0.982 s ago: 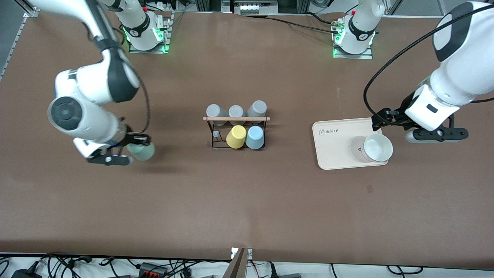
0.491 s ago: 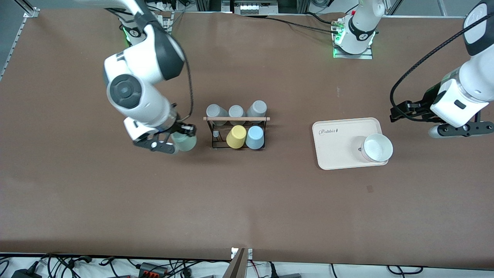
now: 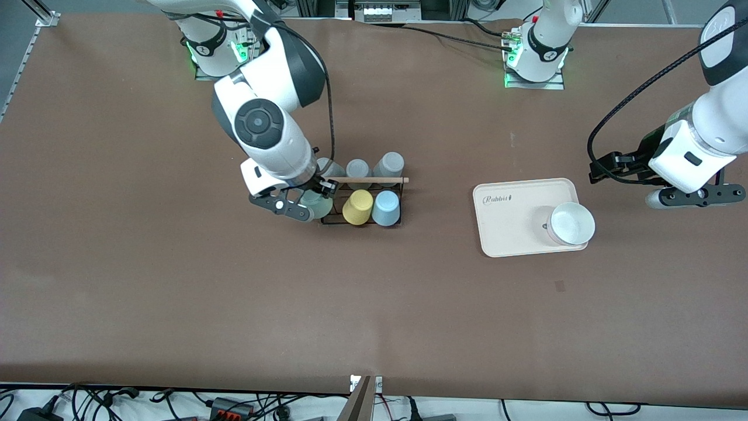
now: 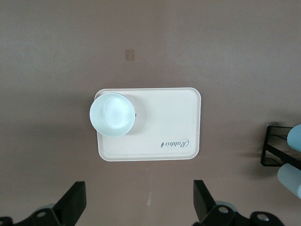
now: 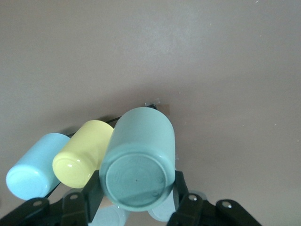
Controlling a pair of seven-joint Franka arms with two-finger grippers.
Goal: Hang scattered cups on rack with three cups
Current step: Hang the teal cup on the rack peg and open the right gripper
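The black wire rack point(image 3: 403, 190) with its wooden rod stands mid-table. The light blue cup point(image 3: 386, 208) hangs on its side nearer the front camera, beside a yellow cup point(image 3: 357, 207). My right gripper point(image 3: 312, 202) is shut on the mint green cup point(image 3: 320, 206) and holds it over the rack's end toward the right arm, next to the yellow cup. In the right wrist view the fingers point(image 5: 94, 188) clamp the mint cup point(image 5: 138, 162), with the yellow cup point(image 5: 82, 153) and the blue cup point(image 5: 33, 162) beside it. My left gripper point(image 3: 684, 196) waits open and empty.
Three grey cups point(image 3: 357, 168) hang on the rack's side nearer the arm bases. A cream tray point(image 3: 514, 234) with a white bowl point(image 3: 571, 223) on it lies toward the left arm's end. The left wrist view shows the tray point(image 4: 169, 122) and the bowl point(image 4: 113, 114).
My right arm has carried the mint green cup from the right arm's end of the table to the rack's end. The left gripper drew away from the tray, then held still.
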